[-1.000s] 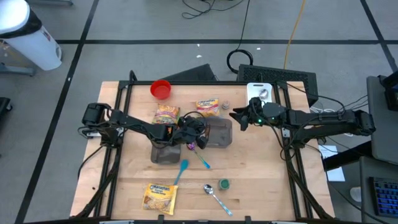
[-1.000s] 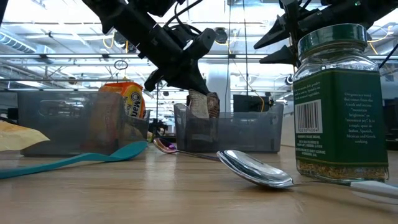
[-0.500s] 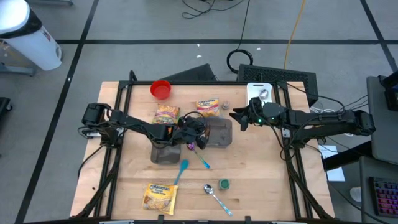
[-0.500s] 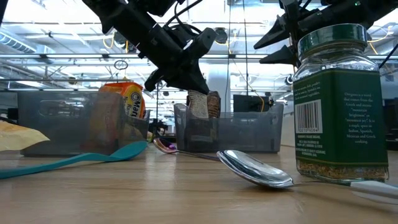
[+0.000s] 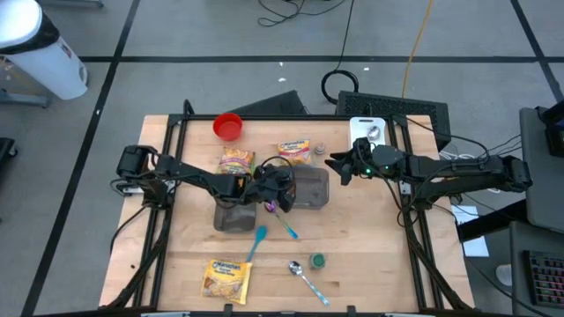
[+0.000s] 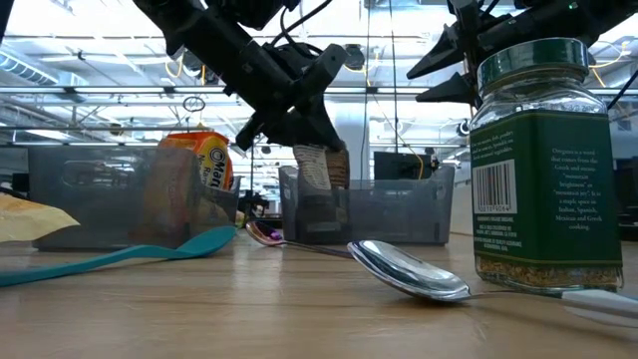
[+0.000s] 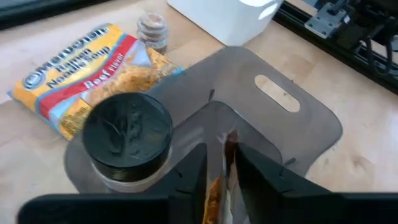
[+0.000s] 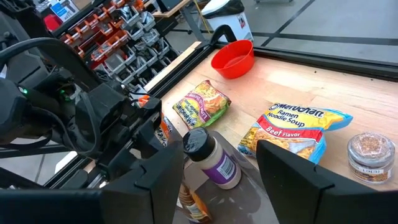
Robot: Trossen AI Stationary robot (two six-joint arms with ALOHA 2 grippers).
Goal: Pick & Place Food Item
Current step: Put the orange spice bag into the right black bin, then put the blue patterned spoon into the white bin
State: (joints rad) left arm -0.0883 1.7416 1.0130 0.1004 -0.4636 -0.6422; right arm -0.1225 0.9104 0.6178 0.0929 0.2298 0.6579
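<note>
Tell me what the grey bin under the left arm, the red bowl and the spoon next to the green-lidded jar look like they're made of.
The grey bin looks like smoky translucent plastic: the wood shows dimly through its walls and a handle slot is moulded in. The red bowl seems glossy plastic, evenly coloured with soft highlights. The spoon looks like polished metal, probably steel, since its bowl mirrors the room.

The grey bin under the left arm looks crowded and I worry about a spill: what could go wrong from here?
1. The left tool is letting a packet go while it stands upright above the bin wall; it may tip out.
2. The black-lidded jar sits right beside it and could be knocked.
</note>
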